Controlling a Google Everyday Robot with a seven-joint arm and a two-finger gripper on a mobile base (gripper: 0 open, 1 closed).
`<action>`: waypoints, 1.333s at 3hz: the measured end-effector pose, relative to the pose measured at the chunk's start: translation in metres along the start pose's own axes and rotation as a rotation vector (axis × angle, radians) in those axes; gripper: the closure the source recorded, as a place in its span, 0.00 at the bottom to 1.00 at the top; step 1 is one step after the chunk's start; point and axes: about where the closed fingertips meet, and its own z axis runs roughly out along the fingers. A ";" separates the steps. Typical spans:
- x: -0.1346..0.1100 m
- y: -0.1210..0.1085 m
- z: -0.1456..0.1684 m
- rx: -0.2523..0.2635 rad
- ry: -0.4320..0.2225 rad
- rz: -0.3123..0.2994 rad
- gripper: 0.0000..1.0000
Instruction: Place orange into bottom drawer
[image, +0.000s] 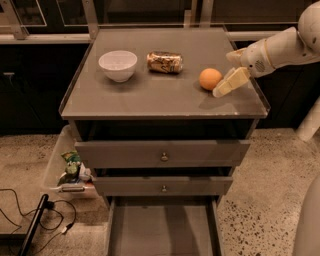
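The orange (210, 79) sits on the grey cabinet top (160, 95), right of the middle. My gripper (227, 84) reaches in from the right on a white arm and is just to the right of the orange, close beside it and low over the top. The bottom drawer (162, 227) is pulled out at the foot of the cabinet, and the part of its floor in view is bare.
A white bowl (118, 65) and a crushed gold-brown can (165, 62) lie on the cabinet top left of the orange. Two upper drawers with brass knobs (164, 157) are closed. A clear bin (62, 167) with items and cables sit on the floor at the left.
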 end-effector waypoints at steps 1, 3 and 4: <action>-0.008 0.000 0.016 -0.059 -0.050 0.020 0.00; -0.011 0.001 0.031 -0.107 -0.061 0.032 0.06; -0.011 0.001 0.031 -0.107 -0.061 0.032 0.24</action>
